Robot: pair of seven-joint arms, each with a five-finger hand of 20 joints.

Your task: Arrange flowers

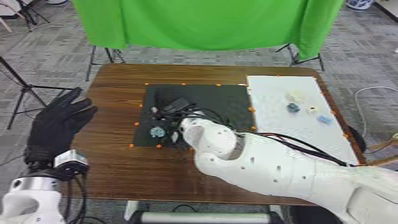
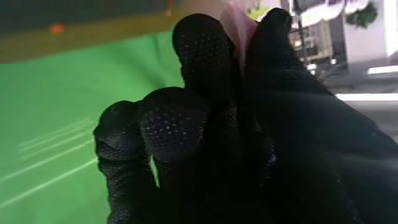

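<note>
Where a thin, translucent pink petal-like piece (image 2: 238, 24) sits clamped between a finger and the thumb of your right hand (image 1: 180, 106), you have it over the black mat (image 1: 233, 97), toward eleven o'clock on the brown wooden table (image 1: 120, 167). At two o'clock, the white rectangular board (image 1: 268, 117) bears small cream and blue flowers; at nine, your left hand (image 1: 60, 122) hangs by the table's edge, fingers extended, slightly apart.
</note>
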